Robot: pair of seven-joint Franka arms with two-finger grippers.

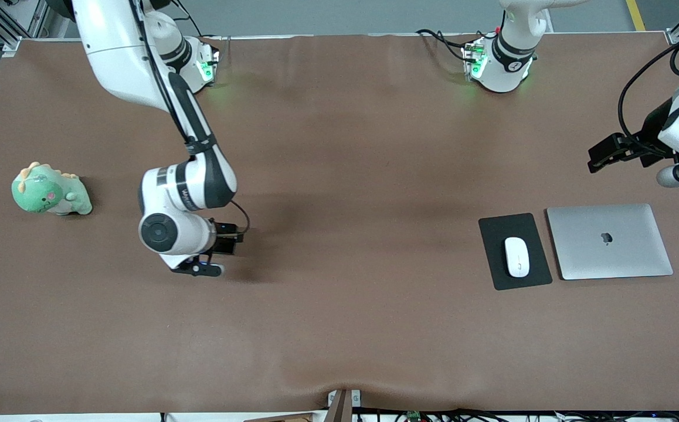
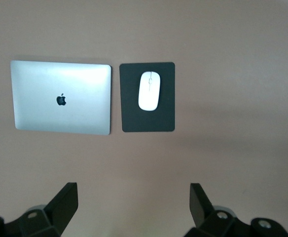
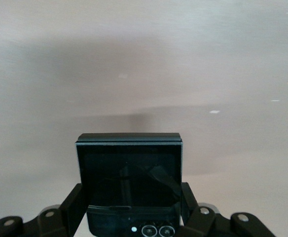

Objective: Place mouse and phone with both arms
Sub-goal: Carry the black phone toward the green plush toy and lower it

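Plainly, right pincer (image 3: 129, 217) clamps the phone (image 3: 129, 182); left pincer (image 2: 134, 207) gapes wide, empty.

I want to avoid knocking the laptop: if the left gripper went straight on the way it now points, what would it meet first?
Probably bare table. The open left gripper points down at brown surface short of the mouse pad and laptop; depth is unclear.

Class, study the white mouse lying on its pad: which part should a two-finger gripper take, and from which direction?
Grip the mouse across its narrow width, fingers on the two long sides, descending from above. It lies flat on the black pad, its domed top offering no hold. The open left gripper would probably suit.
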